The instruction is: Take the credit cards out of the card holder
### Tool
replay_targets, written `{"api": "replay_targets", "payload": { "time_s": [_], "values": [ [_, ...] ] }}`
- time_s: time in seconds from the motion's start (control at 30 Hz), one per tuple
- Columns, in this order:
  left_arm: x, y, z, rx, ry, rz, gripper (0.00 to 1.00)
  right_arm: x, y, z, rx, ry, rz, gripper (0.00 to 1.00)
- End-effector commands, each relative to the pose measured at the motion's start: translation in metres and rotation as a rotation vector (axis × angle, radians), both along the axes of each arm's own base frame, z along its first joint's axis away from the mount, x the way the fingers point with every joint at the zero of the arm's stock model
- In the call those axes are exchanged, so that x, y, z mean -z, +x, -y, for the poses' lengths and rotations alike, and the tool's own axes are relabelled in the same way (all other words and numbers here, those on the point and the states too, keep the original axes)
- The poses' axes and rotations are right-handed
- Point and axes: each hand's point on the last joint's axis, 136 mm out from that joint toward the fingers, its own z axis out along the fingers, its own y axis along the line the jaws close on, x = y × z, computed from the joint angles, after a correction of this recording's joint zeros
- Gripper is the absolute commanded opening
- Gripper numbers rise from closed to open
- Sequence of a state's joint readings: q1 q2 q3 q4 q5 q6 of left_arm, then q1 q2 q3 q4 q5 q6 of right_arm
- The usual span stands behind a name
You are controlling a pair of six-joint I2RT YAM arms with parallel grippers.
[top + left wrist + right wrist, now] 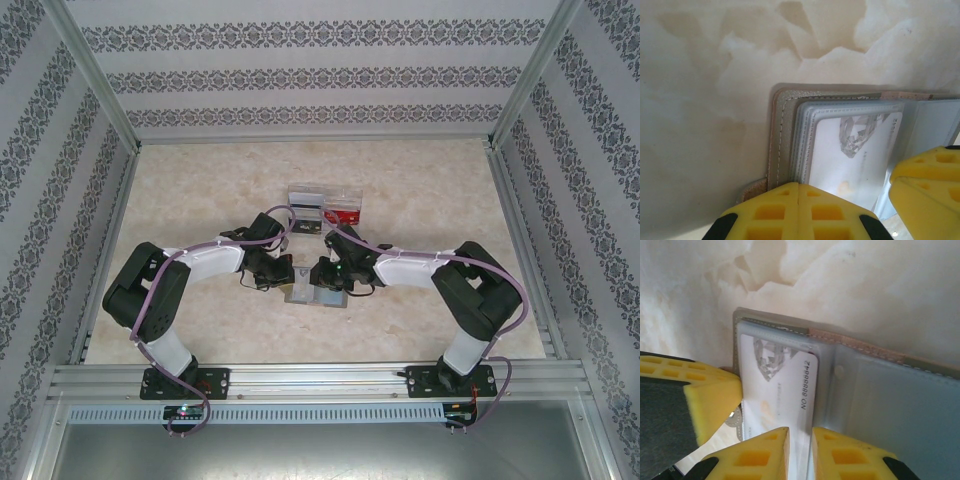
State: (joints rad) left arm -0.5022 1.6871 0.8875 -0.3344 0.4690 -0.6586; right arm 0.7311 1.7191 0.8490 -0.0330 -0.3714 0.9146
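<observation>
Yellow fingers of the left gripper (798, 192) sit pressed together with no gap. Their tips are planted on the 9 o'clock flap of the card holder (782, 130), which lies open on the marbled table (200, 200). Whether they pinch the flap or only press on it is unclear. A white credit card (782, 385), printed with a diamond and a number, lies in the clear sleeves. Its 6 o'clock end is cut off behind the right gripper (799, 435), whose jaws stand slightly parted over it, visibly clamping nothing. Any cards beneath cannot be made out.

From above, both wrists cover most of the holder, near the table's centre. The left arm reaches in from 9 o'clock and the right from 3, elbows bent outward. At 12 o'clock of the holder stands a clear two-compartment box (325, 208), with something red in its 3 o'clock half.
</observation>
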Motion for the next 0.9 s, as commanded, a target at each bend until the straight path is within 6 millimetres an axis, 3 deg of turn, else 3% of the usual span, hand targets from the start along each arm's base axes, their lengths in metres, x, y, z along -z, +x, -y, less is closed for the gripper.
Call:
{"api": "replay_targets", "payload": {
  "time_s": [0.0,0.67,0.87],
  "values": [
    [0.010,-0.007,-0.006,0.001,0.050,-0.038,0.00,0.000,-0.003,-0.008,-0.018,0.010,-0.012,0.21],
    [0.006,-0.008,0.010,0.033,0.014,-0.033,0.00,0.007,-0.007,-0.008,-0.010,0.038,-0.029,0.17],
    [0.008,-0.008,0.005,0.021,0.041,-0.031,0.00,0.008,-0.010,-0.003,-0.001,0.033,-0.028,0.07]
  ]
}}
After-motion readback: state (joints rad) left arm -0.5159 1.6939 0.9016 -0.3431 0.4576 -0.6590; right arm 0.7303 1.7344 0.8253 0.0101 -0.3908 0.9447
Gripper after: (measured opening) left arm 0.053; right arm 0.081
